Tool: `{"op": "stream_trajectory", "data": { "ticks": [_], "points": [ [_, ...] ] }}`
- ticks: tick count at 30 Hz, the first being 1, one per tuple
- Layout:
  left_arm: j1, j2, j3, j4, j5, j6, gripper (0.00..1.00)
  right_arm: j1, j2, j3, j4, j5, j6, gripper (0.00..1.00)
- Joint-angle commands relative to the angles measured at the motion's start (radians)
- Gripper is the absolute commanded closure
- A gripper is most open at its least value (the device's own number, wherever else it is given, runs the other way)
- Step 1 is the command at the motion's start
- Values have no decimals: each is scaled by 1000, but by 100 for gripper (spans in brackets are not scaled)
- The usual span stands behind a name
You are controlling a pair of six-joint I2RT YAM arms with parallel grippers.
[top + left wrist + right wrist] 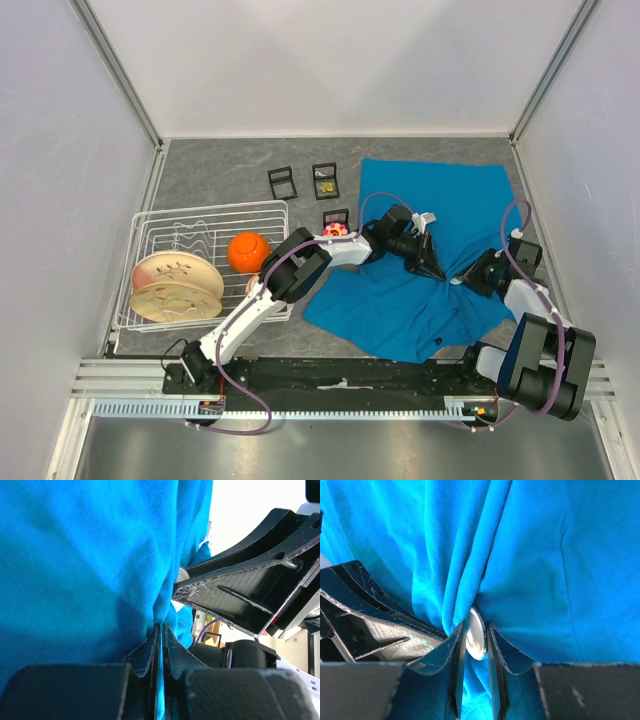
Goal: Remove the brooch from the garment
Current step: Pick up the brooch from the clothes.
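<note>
Soft matt cloth, a glossy brooch, scuffed black plastic.

You see the T-shirt (pixel 555 555) as fine knitted cloth, matt all over, gathered in soft folds with a stitched seam. The brooch (pixel 476 640) looks smooth, white and glossy; whether it is plastic or enamel you cannot tell. The fingers of your right gripper (pixel 476 628) and left gripper (pixel 161 630) are matt black plastic, scratched pale and rough along the edges. Your table (pixel 220 190) has a matt, grey, speckled, stone-like top. The rack (pixel 210 207) is white coated wire. The plate (pixel 178 272) and orange bowl (pixel 247 252) shine like glazed ware. The rail (pixel 130 378) is bare silvery metal.
</note>
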Motion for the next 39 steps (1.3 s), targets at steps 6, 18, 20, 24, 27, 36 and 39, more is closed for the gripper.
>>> {"op": "stream_trajectory", "data": {
  "ticks": [6,18,20,24,27,36,39],
  "points": [
    [-3,16,27,8,33,25,91,-4,39,48,1,-19,-21,66],
    [-1,19,25,11,34,21,91,-1,67,65,-16,-19,-34,68],
    [-3,20,27,11,33,21,91,3,73,67,-17,-11,-31,71],
    [-3,20,28,11,36,21,91,5,85,74,-27,4,-33,75],
    [0,20,28,11,34,21,91,5,85,77,-34,15,-31,76],
    [0,20,30,11,39,22,91,5,125,77,-34,16,-25,83],
    [3,22,30,11,40,24,91,5,131,70,-20,-3,-16,100]
  ]
}}
